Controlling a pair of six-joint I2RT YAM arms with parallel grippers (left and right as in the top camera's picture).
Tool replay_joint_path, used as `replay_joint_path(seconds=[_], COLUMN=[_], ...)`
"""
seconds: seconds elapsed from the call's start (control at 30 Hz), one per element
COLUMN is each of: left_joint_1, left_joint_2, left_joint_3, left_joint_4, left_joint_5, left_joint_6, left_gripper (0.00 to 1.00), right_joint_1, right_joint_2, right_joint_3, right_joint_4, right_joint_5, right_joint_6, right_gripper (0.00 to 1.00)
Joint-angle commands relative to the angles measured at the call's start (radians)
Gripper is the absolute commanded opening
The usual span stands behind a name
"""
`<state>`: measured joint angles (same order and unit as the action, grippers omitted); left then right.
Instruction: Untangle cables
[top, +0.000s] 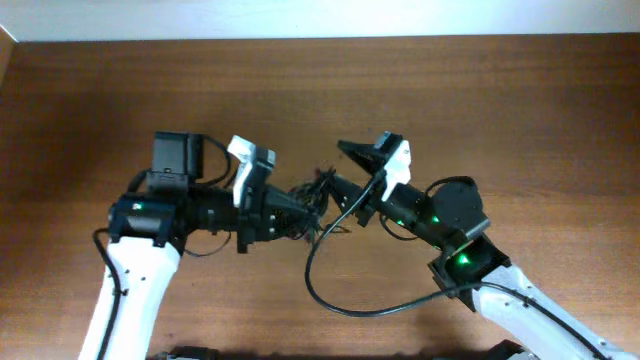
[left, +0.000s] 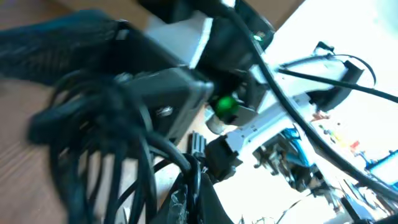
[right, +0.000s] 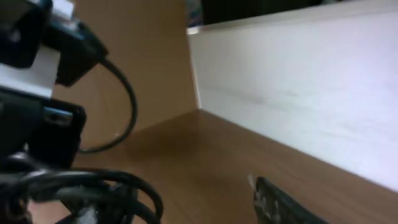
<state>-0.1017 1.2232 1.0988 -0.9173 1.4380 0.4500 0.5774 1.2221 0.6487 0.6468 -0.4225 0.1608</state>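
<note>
meeting over the middle of the table (top: 450, 90), the two arms point their tips at each other with the cables (top: 318, 195) bunched between them. i read this as a set-up for drawing the knot apart from two sides, one side anchoring while the other pulls a strand free. the left tool (top: 295, 203) reaches in from the left and its tip runs into the tangle. its own camera shows only blurred black loops filling the near view, so i cannot tell whether its jaws are closed on a strand or merely pushed against the heap. the right tool (top: 340, 167) comes in from the right with its fingers spread wide, one pointing up and away from the bundle and the lower one just beside the bundle's right edge; it looks to have hold of nothing. in its wrist view one finger (right: 280, 202) shows at the lower right with bare table beside it, and the loops lie off to the lower left, so the cords seem to sit to one side of the gap rather than squarely inside it. the thick lead (top: 312, 280) looping toward the near edge belongs to the right arm and is no part of the knot. the tangle looks tight and unsorted.
</note>
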Motion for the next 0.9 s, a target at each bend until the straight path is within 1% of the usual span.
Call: replay_joint_path(seconds=[0.0, 0.03, 0.1, 0.13, 0.17, 0.23, 0.3, 0.33, 0.37, 0.4, 0.43, 0.47, 0.5, 0.53, 0.6, 0.63, 0.7, 0.73, 0.77, 0.8, 0.87], left_joint_1=[-0.046, -0.046, -0.046, -0.046, -0.046, -0.046, -0.046, -0.046, -0.046, -0.046, -0.046, -0.046, -0.046, -0.046, -0.046, -0.046, -0.046, -0.046, -0.047, -0.047, -0.047], left_joint_2=[0.000, 0.000, 0.000, 0.000, 0.000, 0.000, 0.000, 0.000, 0.000, 0.000, 0.000, 0.000, 0.000, 0.000, 0.000, 0.000, 0.000, 0.000, 0.000, 0.000, 0.000], left_joint_3=[-0.002, -0.002, -0.002, -0.002, -0.002, -0.002, -0.002, -0.002, -0.002, -0.002, -0.002, -0.002, -0.002, -0.002, -0.002, -0.002, -0.002, -0.002, -0.003, -0.002, -0.003], left_joint_4=[0.007, 0.007, 0.006, 0.003, -0.002, -0.005, -0.005, -0.005, -0.003, 0.002, 0.011, 0.046, 0.081, 0.132, 0.185, 0.188, 0.176, 0.172, 0.165, 0.162, 0.153], left_joint_5=[0.027, 0.016, -0.072, -0.126, -0.172, -0.299, -0.418, -0.504, -0.605, -0.673, -0.700, -0.706, -0.706, -0.706, -0.706, -0.706, -0.706, -0.706, -0.706, -0.706, -0.706], left_joint_6=[0.068, 0.068, 0.067, 0.067, 0.067, 0.029, -0.019, -0.067, -0.127, -0.186, -0.229, -0.308, -0.378, -0.479, -0.644, -0.708, -0.780, -0.811, -0.878, -0.925, -0.998], left_gripper=[0.00, 0.00, 0.00, 0.00, 0.00, 0.00, 0.00, 0.00, 0.13, 0.29, 0.57, 0.99, 0.99, 0.99, 0.99, 0.99, 0.99, 0.99, 0.99, 0.99, 0.99], right_joint_1=[-0.003, -0.024, -0.129, -0.171, -0.209, -0.298, -0.346, -0.356, -0.355, -0.355, -0.355, -0.355, -0.355, -0.355, -0.355, -0.355, -0.355, -0.355, -0.355, -0.355, -0.355], right_joint_2=[0.022, 0.021, 0.017, 0.013, 0.006, -0.025, -0.069, -0.107, -0.152, -0.179, -0.195, -0.209, -0.209, -0.208, -0.208, -0.208, -0.208, -0.208, -0.208, -0.204, -0.188], right_joint_3=[0.008, 0.008, 0.008, 0.008, 0.008, 0.008, 0.008, 0.009, 0.019, 0.037, 0.055, 0.090, 0.118, 0.146, 0.198, 0.216, 0.223, 0.223, 0.223, 0.223, 0.223], right_joint_4=[-0.005, -0.006, -0.013, -0.025, -0.042, -0.095, -0.180, -0.252, -0.366, -0.455, -0.533, -0.657, -0.750, -0.846, -0.992, -1.017, -0.963, -0.954, -0.954, -0.954, -0.962], right_joint_5=[-0.144, -0.135, -0.113, -0.113, -0.113, -0.092, -0.024, 0.045, 0.130, 0.153, 0.164, 0.179, 0.190, 0.204, 0.209, 0.193, 0.091, 0.082, 0.083, 0.094, 0.127], right_joint_6=[0.017, 0.045, 0.176, 0.208, 0.219, 0.219, 0.219, 0.219, 0.224, 0.245, 0.280, 0.359, 0.419, 0.486, 0.615, 0.644, 0.668, 0.675, 0.744, 0.844, 1.043], right_gripper=[0.09, 0.04, 0.04, 0.04, 0.04, 0.04, 0.04, 0.04, 0.04, 0.04, 0.04, 0.04, 0.04, 0.04, 0.04, 0.04, 0.04, 0.04, 0.04, 0.04, 0.04])
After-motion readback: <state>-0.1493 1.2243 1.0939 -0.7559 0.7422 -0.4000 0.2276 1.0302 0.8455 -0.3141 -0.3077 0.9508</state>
